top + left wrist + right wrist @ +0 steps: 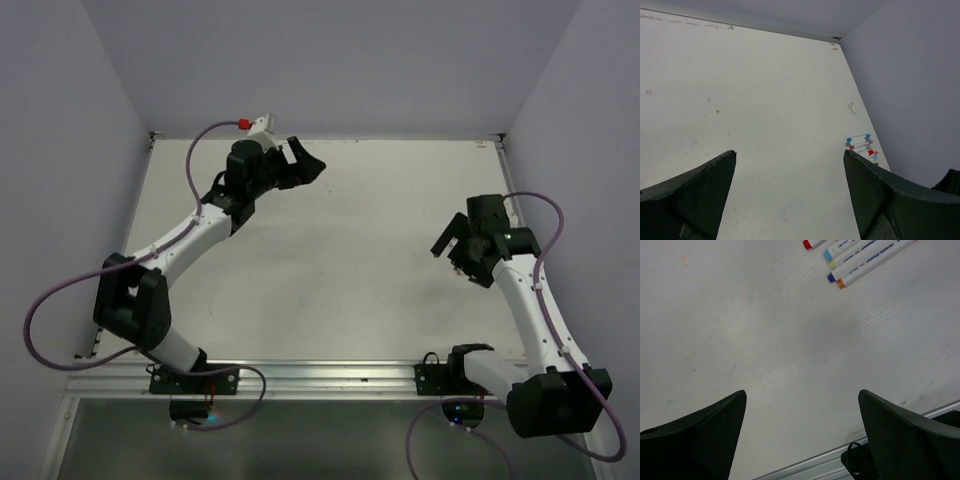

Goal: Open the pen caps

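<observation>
top-down view of a white bench (350, 260) boxed in by pale lilac walls (60, 120), with two black-and-white arms bolted to a metal rail (330, 375) at the near edge. the left gripper (305, 165) sits near the middle of the bench's far edge. the right gripper (450, 235) sits over the right side. both pairs of fingers stand wide apart and hold nothing.

you cannot see the pens from overhead. the right arm's wrist covers that part of the bench.

the right wrist camera shows them. a row of white pens (865, 260) lies side by side just past the right gripper (802, 391), with bare bench in between. their coloured ends, seemingly the pen caps (830, 277), are red, blue, pale yellow, purple and orange, and all are still on. the rail and a black cable loop (852, 450) show along the lower edge.

the left wrist camera sees the same pens (862, 146) small and far off, close to the right wall. they are well apart from the left gripper (789, 152), and colour shows at both ends of each pen.
</observation>
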Action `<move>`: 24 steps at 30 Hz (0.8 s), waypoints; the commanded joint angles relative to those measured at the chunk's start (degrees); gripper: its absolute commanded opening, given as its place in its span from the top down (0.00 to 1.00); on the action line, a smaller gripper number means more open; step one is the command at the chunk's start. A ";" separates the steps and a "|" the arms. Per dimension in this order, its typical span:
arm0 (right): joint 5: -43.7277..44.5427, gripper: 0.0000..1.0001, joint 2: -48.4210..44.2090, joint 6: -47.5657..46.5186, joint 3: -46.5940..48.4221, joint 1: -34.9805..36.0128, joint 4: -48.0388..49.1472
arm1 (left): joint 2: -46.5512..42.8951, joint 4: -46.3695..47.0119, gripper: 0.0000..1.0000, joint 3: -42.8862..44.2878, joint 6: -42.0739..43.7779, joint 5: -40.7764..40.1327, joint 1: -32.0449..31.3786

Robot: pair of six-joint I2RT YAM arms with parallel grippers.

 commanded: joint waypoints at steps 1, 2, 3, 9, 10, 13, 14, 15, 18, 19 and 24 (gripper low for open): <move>-0.79 0.01 2.68 0.62 -0.76 -5.20 0.51 | 11.85 2.43 0.10 11.93 1.84 -0.65 -0.17; -3.33 0.01 3.38 0.27 -0.15 -5.84 0.43 | 14.75 1.99 0.13 17.80 2.02 3.11 0.01; -5.19 0.01 4.08 0.27 0.64 -8.37 -0.53 | 18.26 2.07 0.14 18.99 2.11 3.67 0.27; -7.05 0.05 5.67 2.38 5.47 -12.87 1.65 | 20.67 3.66 0.21 15.83 -5.63 5.87 -0.86; -5.40 0.05 7.06 2.99 6.44 -13.40 1.39 | 20.58 0.96 0.22 15.92 -4.49 5.35 -1.48; -6.96 0.07 8.74 6.41 7.86 -15.77 1.22 | 18.48 -2.14 0.22 13.91 -2.74 5.86 -3.68; -6.96 0.07 10.40 8.16 7.16 -16.04 1.13 | 17.69 -3.10 0.22 12.60 -1.94 6.13 -4.03; -6.96 0.08 11.29 8.79 6.63 -16.39 1.30 | 16.12 -4.16 0.22 12.06 -0.98 6.05 -4.29; -8.19 0.09 16.21 9.32 5.13 -17.97 1.83 | 12.95 -9.42 0.21 10.65 3.51 4.20 -4.73; -8.37 0.11 17.61 8.97 4.87 -18.85 2.35 | 12.42 -11.88 0.21 10.39 5.52 4.20 -4.73; -3.81 0.17 21.31 6.51 5.66 -21.14 2.44 | 7.41 -15.67 0.21 7.93 10.01 3.23 -4.82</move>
